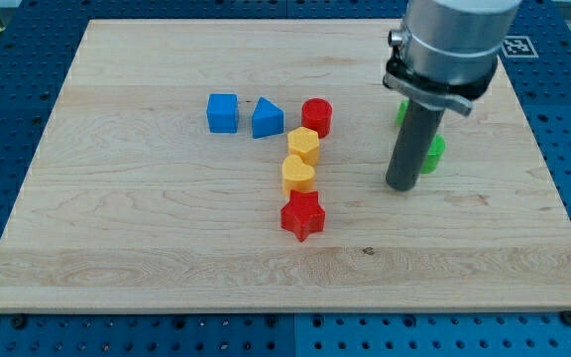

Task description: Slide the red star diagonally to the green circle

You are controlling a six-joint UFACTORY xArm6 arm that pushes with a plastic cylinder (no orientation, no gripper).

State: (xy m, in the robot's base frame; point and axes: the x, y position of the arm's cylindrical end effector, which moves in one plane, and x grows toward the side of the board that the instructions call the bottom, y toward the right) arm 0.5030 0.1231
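Note:
The red star [302, 215] lies below the board's centre, at the bottom of a short column of blocks. My tip [401, 187] rests on the board to the star's right and a little higher, about a hand's width away and touching no block. A green block [433, 152] sits just right of the rod, partly hidden behind it; it looks rounded. A sliver of a second green block [401, 110] shows behind the rod, higher up; its shape is hidden.
A yellow heart [298, 175] touches the star's top, with a yellow block [304, 145] above it and a red cylinder [316, 117] above that. A blue triangle [267, 118] and a blue cube [223, 113] lie to the left. The wooden board [117, 248] sits on a blue perforated table.

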